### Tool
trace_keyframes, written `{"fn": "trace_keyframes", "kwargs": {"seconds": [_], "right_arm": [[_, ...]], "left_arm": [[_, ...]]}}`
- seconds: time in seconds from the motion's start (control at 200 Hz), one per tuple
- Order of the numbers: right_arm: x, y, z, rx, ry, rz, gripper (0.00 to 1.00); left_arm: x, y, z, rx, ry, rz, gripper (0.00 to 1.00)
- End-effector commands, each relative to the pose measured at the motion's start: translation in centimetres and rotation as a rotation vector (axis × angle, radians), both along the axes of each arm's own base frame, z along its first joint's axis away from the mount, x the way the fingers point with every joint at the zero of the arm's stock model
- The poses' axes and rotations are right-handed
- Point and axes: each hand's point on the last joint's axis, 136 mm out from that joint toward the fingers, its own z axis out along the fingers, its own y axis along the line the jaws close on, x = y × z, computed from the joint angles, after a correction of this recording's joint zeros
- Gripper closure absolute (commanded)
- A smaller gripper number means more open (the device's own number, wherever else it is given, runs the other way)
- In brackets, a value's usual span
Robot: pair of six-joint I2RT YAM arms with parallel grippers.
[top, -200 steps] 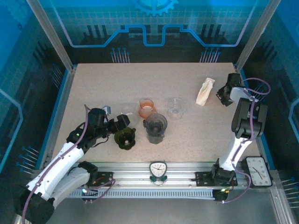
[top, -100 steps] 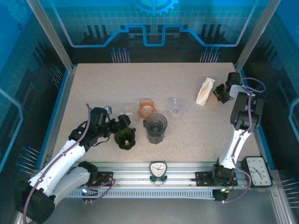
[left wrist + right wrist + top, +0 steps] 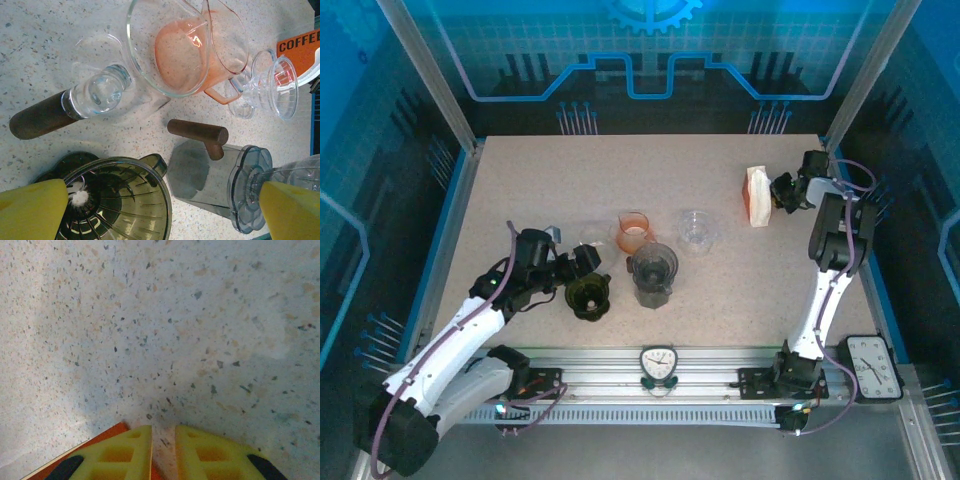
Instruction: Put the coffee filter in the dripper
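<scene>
Our left gripper [image 3: 160, 200] hangs wide open right at the dark dripper [image 3: 588, 297], gripping nothing. Well off to the dripper's right and further back on the counter [image 3: 520, 200], our right gripper [image 3: 778, 193] is nearly shut against the side of the orange-and-white coffee filter packet [image 3: 756, 197], which stands upright. A grey jug [image 3: 652, 272] sits just right of the dripper.

Cool bluish even light, soft shadows, slightly blurred close-ups

Far right, the right gripper [image 3: 779, 192] touches the upright filter pack [image 3: 756, 196]; left gripper [image 3: 582, 263] just beside the dark dripper [image 3: 588, 298]
</scene>
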Motion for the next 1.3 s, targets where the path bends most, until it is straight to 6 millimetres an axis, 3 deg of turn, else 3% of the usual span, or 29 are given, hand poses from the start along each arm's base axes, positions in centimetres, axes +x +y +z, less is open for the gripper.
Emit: {"fn": "trace_keyframes", "kwargs": {"seconds": [0.0,0.14,0.265,0.43,0.58,0.71,0.85,1.061,1.296], "right_arm": [[1.0,1.9,-0.1,0.049,-0.028,0.061,0.79],[0.7,1.4,0.2,0.017,-0.02,0.028,0.76],[-0.2,-0.3,1.8,-0.066,-0.02,-0.027,0.7],[-1.6,-2.7,5.7,-0.194,-0.053,-0.1,0.63],[-2.8,-3.2,10.3,-0.282,-0.123,-0.124,0.58],[-3.8,-1.0,14.3,-0.408,-0.185,-0.053,0.55],[-4.2,3.1,16.1,-0.535,-0.206,0.081,0.55],[-4.1,7.6,15.2,-0.654,-0.134,0.276,0.6],[-3.9,8.6,13.5,-0.736,-0.059,0.354,0.66]], "left_arm": [[0.8,-0.5,1.9,-0.016,-0.049,-0.004,0.01],[0.8,-0.5,2.0,-0.018,-0.049,-0.006,0.01],[0.7,-0.4,1.9,-0.014,-0.049,-0.005,0.01],[0.8,-0.4,2.0,-0.016,-0.054,-0.005,0.01],[0.8,-0.5,2.2,-0.019,-0.056,-0.005,0.01],[0.7,-0.5,2.4,-0.029,-0.062,-0.003,0.01],[0.5,-0.5,2.2,-0.029,-0.065,-0.007,0.01],[0.4,-0.4,2.1,-0.016,-0.07,-0.016,0.01],[0.4,-0.3,2.1,-0.007,-0.076,-0.02,0.01]]}}
